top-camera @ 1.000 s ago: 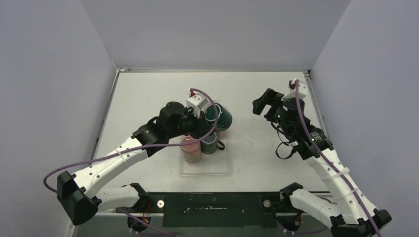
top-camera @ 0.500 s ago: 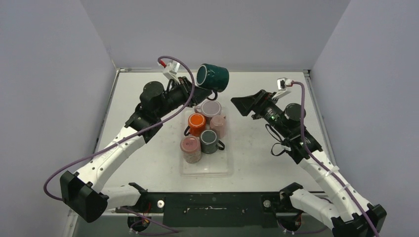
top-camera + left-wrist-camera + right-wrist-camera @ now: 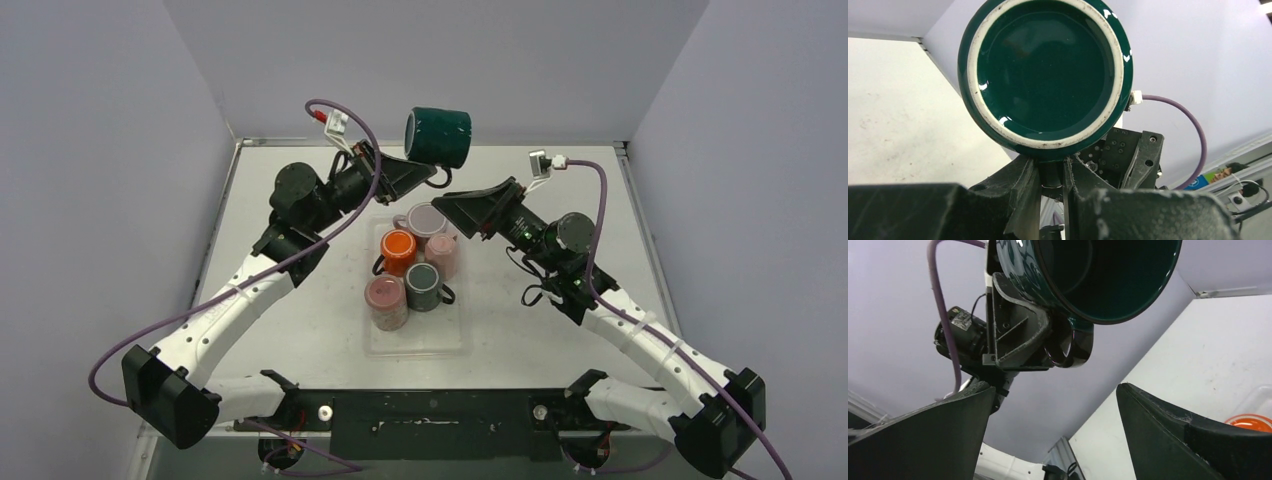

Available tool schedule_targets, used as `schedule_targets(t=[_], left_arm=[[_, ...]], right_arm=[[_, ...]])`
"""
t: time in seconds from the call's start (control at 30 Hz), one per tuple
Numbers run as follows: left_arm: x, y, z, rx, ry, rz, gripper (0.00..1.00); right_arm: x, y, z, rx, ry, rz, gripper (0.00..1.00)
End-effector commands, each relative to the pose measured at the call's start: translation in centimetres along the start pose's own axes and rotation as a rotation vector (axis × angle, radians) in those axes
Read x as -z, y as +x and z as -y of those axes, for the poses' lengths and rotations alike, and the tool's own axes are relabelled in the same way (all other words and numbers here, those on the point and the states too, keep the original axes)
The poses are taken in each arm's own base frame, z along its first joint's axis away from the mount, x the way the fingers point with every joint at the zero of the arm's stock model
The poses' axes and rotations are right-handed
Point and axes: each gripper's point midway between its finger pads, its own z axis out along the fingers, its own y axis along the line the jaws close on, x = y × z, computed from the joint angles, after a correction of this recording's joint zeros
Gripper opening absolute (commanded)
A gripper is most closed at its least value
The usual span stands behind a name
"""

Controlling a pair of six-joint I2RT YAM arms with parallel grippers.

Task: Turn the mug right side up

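A dark green mug (image 3: 440, 135) hangs in the air above the back of the table, lying on its side. My left gripper (image 3: 420, 172) is shut on its handle. In the left wrist view the mug's base (image 3: 1045, 75), with its white unglazed ring, faces the camera above my left gripper (image 3: 1052, 175). In the right wrist view the mug's open mouth (image 3: 1108, 275) and its handle (image 3: 1073, 342) show, pinched by the left fingers (image 3: 1018, 330). My right gripper (image 3: 455, 212) is open and empty just below and right of the mug; it also shows in the right wrist view (image 3: 1055, 390).
A clear tray (image 3: 415, 342) sits mid-table under the arms. It holds an orange mug (image 3: 398, 245), a lilac mug (image 3: 428, 218), a pink mug (image 3: 445, 257), a grey-green mug (image 3: 422, 285) and a speckled pink mug (image 3: 385, 302). Walls stand behind and at both sides.
My left gripper has lifted the green mug off the tray, up and toward the back. My right gripper has swung left toward the mug, jaws open.
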Motion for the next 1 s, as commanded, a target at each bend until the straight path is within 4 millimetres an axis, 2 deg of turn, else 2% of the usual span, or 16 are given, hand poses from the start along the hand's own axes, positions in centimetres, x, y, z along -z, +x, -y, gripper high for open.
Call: schedule_targets(t=[0.0,0.13,0.4,0.47,0.67,0.8,0.97], left_arm=[[1.0,-3.7,8.1,-0.066,0.260,0.094,0.00],[1.3,-3.5,9.2,-0.065,0.306,0.070,0.00],[1.8,-3.0,9.9,-0.084,0.344,0.043,0.00],[1.9,-2.9,10.0,-0.085,0.352,0.042,0.00],[2.2,-2.7,10.2,-0.088,0.367,0.039,0.00],[2.4,-2.7,10.5,-0.093,0.378,0.039,0.00],[2.6,-2.6,10.6,-0.098,0.386,0.039,0.00]], right_arm=[[-0.4,-3.7,-4.4,-0.038,-0.133,0.127,0.95],[-0.9,-4.2,-4.2,-0.085,-0.122,0.144,0.78],[-1.8,-5.0,-5.3,-0.141,-0.193,0.167,0.41],[-2.0,-5.1,-5.3,-0.143,-0.191,0.169,0.38],[-2.1,-5.7,-5.2,-0.138,-0.183,0.184,0.39],[-2.4,-5.9,-5.0,-0.145,-0.189,0.187,0.27],[-2.7,-5.9,-5.3,-0.123,-0.203,0.174,0.06]])
